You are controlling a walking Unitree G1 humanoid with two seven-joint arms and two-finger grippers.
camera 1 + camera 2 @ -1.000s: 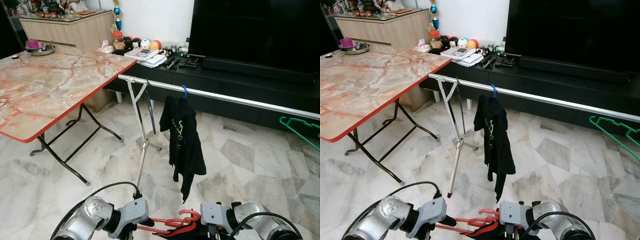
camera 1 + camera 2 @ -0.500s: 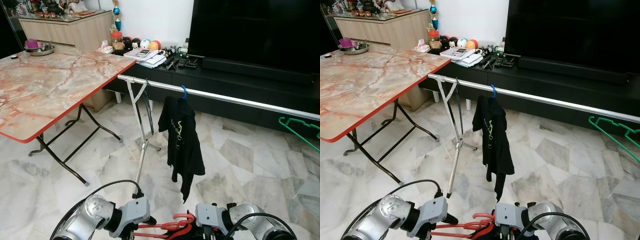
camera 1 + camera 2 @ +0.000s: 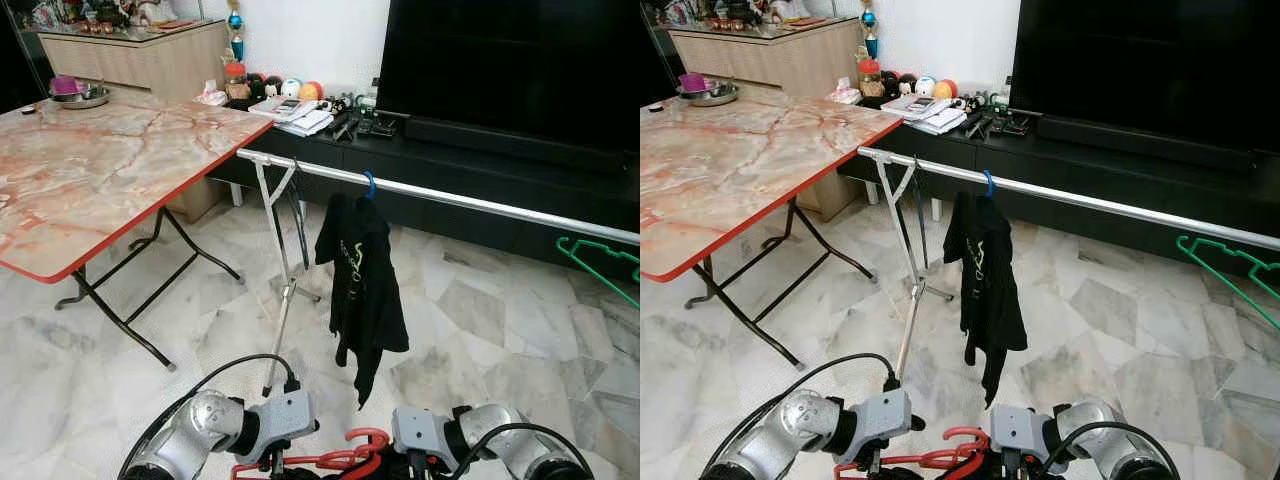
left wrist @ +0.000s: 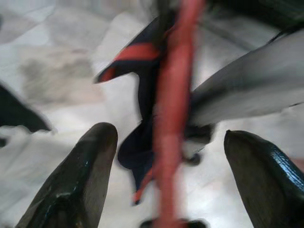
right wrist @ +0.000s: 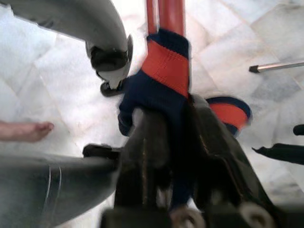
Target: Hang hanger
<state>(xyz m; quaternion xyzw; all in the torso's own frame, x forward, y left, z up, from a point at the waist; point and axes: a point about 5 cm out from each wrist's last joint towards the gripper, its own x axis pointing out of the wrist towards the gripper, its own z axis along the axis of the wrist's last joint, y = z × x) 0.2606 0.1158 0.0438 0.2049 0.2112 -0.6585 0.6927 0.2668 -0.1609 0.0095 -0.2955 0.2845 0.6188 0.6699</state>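
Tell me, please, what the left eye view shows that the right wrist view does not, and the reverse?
Left eye view alone: the silver rail carrying a black garment on a blue hook, the marble-top table, and a green hanger.

Right wrist view alone: the right gripper shut on a navy-and-red garment, and a person's bare foot.

Shared: the red hanger and the marble floor.

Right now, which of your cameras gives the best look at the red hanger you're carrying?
The right wrist view: the red hanger with a navy-and-red garment on it, pinched by the right gripper. The left wrist view shows a blurred red bar between the open left gripper's fingers. The eye views catch its hook and part of its frame at the bottom edge.
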